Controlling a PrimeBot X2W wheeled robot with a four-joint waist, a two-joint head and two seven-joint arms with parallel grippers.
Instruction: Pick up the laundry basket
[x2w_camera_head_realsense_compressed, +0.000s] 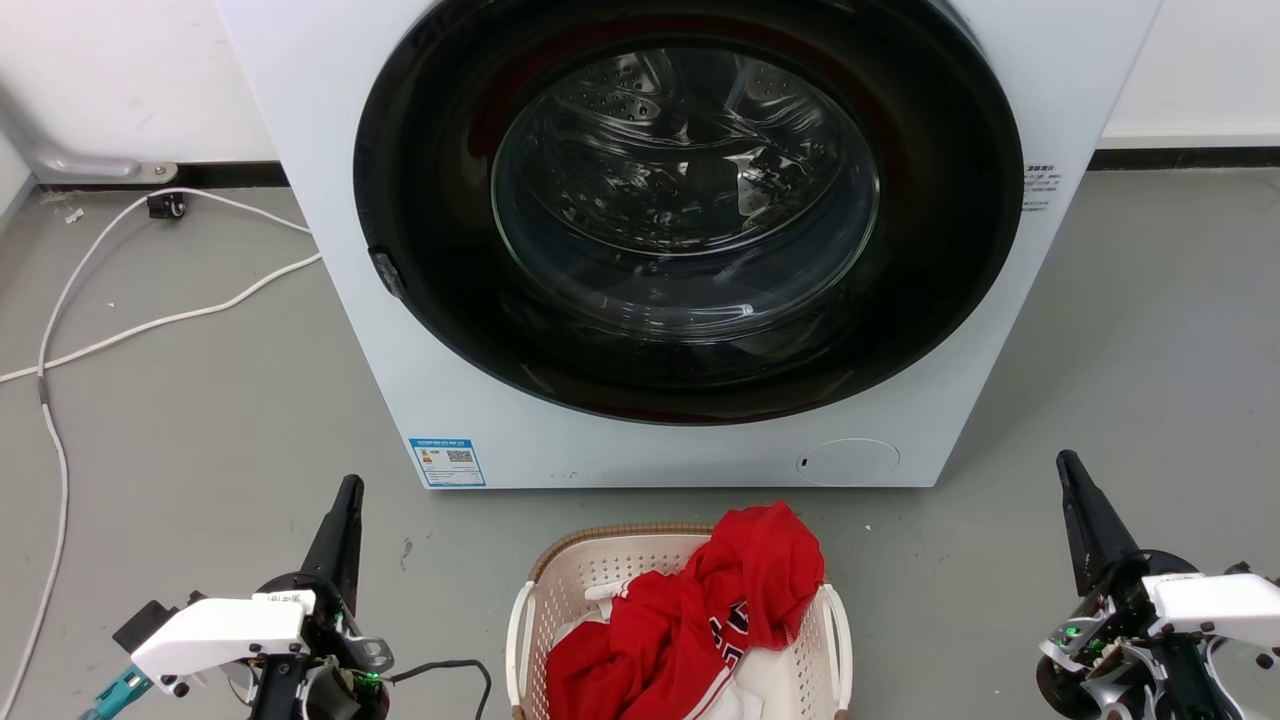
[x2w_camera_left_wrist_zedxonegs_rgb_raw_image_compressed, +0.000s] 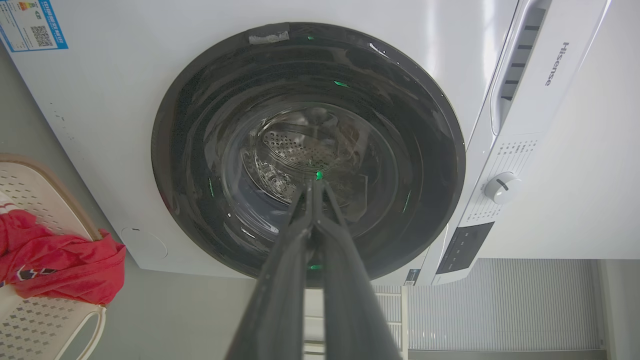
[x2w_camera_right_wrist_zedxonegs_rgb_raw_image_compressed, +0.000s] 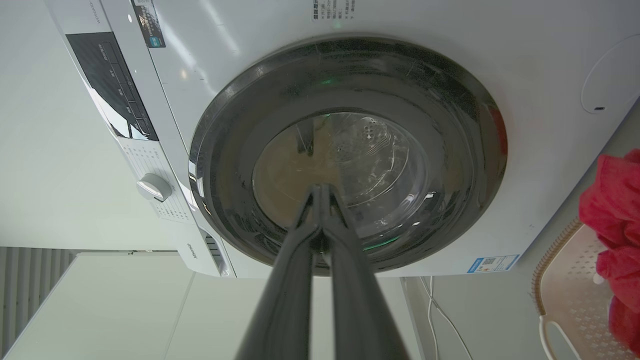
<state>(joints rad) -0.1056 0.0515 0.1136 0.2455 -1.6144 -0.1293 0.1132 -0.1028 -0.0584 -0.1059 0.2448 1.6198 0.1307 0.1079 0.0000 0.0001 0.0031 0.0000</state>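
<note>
The laundry basket (x2w_camera_head_realsense_compressed: 585, 580), cream-white and perforated with a brown woven rim and white loop handles, stands on the floor at the bottom centre, in front of the washing machine. Red clothing (x2w_camera_head_realsense_compressed: 720, 610) is heaped in it and spills over its far right rim. My left gripper (x2w_camera_head_realsense_compressed: 345, 500) is shut and holds nothing, on the floor side to the basket's left, well apart from it. My right gripper (x2w_camera_head_realsense_compressed: 1070, 475) is shut too, far to the basket's right. The basket's edge shows in the left wrist view (x2w_camera_left_wrist_zedxonegs_rgb_raw_image_compressed: 30, 190) and the right wrist view (x2w_camera_right_wrist_zedxonegs_rgb_raw_image_compressed: 565, 285).
A white front-loading washing machine (x2w_camera_head_realsense_compressed: 400, 330) with a closed dark round door (x2w_camera_head_realsense_compressed: 690, 200) stands just behind the basket. White cables (x2w_camera_head_realsense_compressed: 150, 320) trail over the grey floor at the left. Open floor lies on both sides of the basket.
</note>
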